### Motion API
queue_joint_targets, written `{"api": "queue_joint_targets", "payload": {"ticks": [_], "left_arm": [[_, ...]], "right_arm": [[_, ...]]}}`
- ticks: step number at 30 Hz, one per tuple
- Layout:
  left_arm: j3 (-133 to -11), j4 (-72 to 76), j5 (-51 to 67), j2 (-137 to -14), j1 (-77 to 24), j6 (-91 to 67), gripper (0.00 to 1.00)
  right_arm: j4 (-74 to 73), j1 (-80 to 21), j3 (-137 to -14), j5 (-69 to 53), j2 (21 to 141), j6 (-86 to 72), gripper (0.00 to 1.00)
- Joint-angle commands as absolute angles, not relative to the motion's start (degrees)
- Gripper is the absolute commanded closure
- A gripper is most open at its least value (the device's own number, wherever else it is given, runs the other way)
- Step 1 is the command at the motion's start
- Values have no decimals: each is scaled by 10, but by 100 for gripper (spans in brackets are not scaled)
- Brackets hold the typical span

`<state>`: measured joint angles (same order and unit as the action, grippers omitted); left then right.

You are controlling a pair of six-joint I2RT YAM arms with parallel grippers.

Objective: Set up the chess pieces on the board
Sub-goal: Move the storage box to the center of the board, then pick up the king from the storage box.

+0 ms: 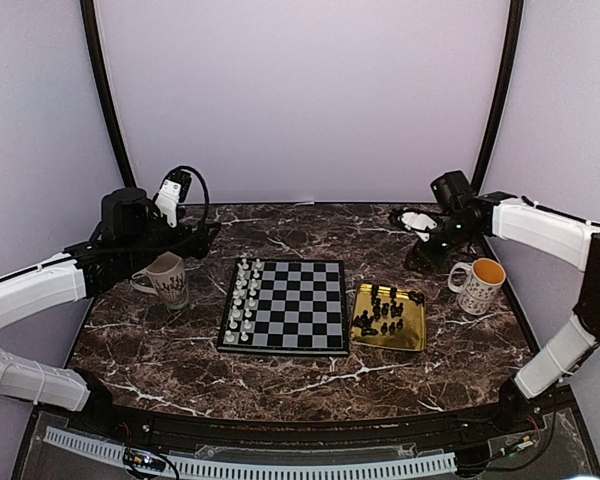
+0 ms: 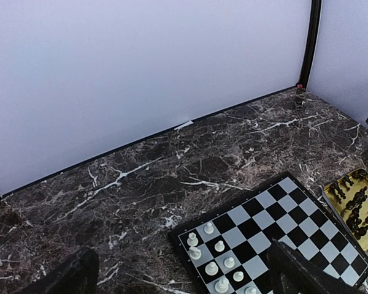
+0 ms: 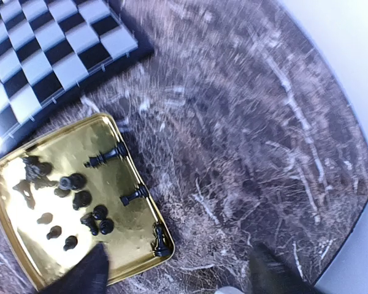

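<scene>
Board: the board (image 1: 290,305) lay flat in the middle of the tabletop (image 1: 310,385), its rim square to the near edge.
White pieces: the white pieces (image 1: 242,300) stood upright in the two files along the board's left side, so that side looked done.
Black pieces: the black pieces (image 1: 383,310) were off the board, loose in the tray (image 1: 412,338), some upright and some tipped over.
Tray: it sat just beside the board's right rim, probably to keep the carry to the bare right-hand files short.
Right fingers: the right fingers (image 3: 89,275) hung above the tray's far-right side, spread apart with nothing between them. They seemed placed for a reach down into the tray.
Left fingers: the left fingers (image 2: 67,275) were raised near the far-left corner, spread wide and holding nothing, clear of the finished side.
Mugs: the left mug (image 1: 168,280) and the right mug (image 1: 477,285) stood near the left and right edges, apart from board and tray.
Room: bare tabletop ran along the near and far edges. The right mug looked like the nearest thing to avoid.
</scene>
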<state>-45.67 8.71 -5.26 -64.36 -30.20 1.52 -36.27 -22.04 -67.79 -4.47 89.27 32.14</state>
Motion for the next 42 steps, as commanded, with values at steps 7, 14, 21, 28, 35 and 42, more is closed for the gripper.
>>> {"api": "queue_joint_targets", "payload": {"ticks": [7,14,21,28,35,42], "left_arm": [[-571,5,-7,-746,-319,-53,1],[-561,-1,-57,-758,-323,-112,1],[-593,-41,-97,-787,-332,-123,1],[-621,-46,-100,-819,-345,-135,1],[-613,-61,-100,-806,-347,-141,1],[-583,-61,-112,-769,-347,-144,1]], "right_arm": [[-434,-215,-825,-249,883,138,0],[-276,-212,-960,-467,908,-209,0],[-190,-211,-1072,-644,991,-460,0],[-77,-207,-1096,-643,962,-574,0],[-140,-201,-1119,-576,930,-501,0],[15,-209,-1066,-611,924,-632,0]]}}
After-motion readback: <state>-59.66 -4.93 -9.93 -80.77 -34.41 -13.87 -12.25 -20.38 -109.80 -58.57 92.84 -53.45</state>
